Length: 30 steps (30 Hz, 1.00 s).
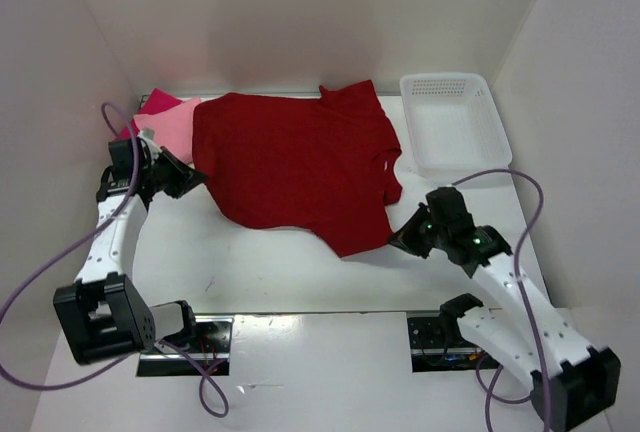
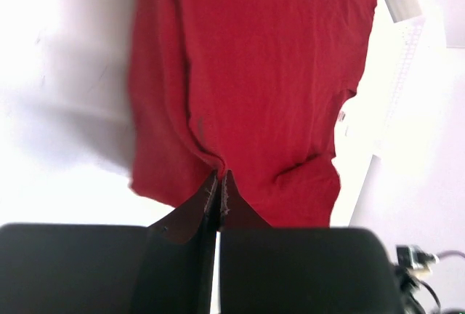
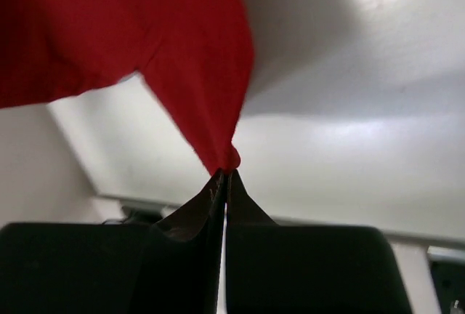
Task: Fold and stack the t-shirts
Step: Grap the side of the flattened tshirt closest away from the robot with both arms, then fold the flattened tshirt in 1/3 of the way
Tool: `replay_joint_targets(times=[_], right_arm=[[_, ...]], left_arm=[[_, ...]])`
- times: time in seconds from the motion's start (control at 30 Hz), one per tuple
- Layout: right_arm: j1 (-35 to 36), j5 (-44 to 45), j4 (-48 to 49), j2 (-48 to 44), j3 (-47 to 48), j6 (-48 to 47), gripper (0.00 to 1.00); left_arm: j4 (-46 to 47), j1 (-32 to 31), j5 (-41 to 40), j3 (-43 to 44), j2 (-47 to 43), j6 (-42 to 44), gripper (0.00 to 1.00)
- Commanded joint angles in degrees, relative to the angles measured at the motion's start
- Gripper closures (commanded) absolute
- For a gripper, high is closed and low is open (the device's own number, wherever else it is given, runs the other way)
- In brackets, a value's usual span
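1. Lying spread on the white bench (image 1: 250, 272), the dark red cloth short-sleeved t-shirt (image 1: 290, 167) sits just left of the white plastic lattice basket (image 1: 450, 122). Its neck opening faces the basket's near-left corner.
2. The left hand (image 1: 195, 180) is well left of the basket, at the far side of the dark red shirt from it. In the left wrist view its fingers are pressed together on a fold of the shirt's edge (image 2: 219, 176), with the fabric (image 2: 254, 74) stretching away from the tips.
3. The right hand (image 1: 398, 240) is nearer the arm bases than the basket and a little to its left. The right wrist view shows it clamped (image 3: 225, 172) on a pointed corner of the same shirt (image 3: 109, 30), and that corner is lifted clear of the bench.
4. The folded pale pink cloth t-shirt (image 1: 170, 130) lies well left of the basket, partly tucked under the dark red shirt's edge and just beyond the left hand.
5. The bright crimson-pink cloth t-shirt (image 1: 158, 102) peeks out from under the pale pink one, in the back corner opposite the basket.
6. White walls (image 1: 300, 12) close in behind the basket and on both sides, and the basket sits hard against the right one.
7. A purple cable (image 1: 530, 202) arcs from the right arm just in front of the basket, above the bench.
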Motion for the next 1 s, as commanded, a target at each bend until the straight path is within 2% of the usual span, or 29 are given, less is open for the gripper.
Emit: replay_joint_targets(times=[0.0,0.13,0.33,0.4,0.57,0.7,0.83,0.97], right_arm=[[1.05,-3.74,-13.64,-7.48,5.49,5.18,1.0],[1.05,-3.74,-24.26,-11.61,11.37,5.19,1.0],[1.05,-2.16,-34.82,-13.38,19.73,5.19,1.0],[1.05,-2.16,-35.72,-13.9,20.26,5.19,1.0],[1.05,-1.74,-36.42,-12.95,18.86,3.17,1.0],[1.05,0.99,-27.04,-6.54,17.28,-1.38,1.0],[-4.81,-1.01,-7.66,5.65,13.14,-6.67,1.0],[-9.66,-0.5,2.33,16.93,16.19,-11.06,1.0]], left_arm=[[-6.04,2.63,1.19,-0.89,-4.94,3.14,1.0],[-9.73,3.16,1.72,-0.89,-9.06,4.28,1.0],[-22.12,4.39,-3.99,0.96,-13.47,7.27,1.0],[-23.27,4.39,-4.88,0.96,-13.47,7.27,1.0],[-26.53,4.39,-10.93,7.45,-12.24,7.27,1.0],[-17.34,4.39,-10.41,3.78,-9.61,4.82,1.0],[-9.58,3.69,-11.71,2.27,-2.08,2.79,1.0],[-4.13,3.08,-11.73,2.27,5.85,0.86,1.0]])
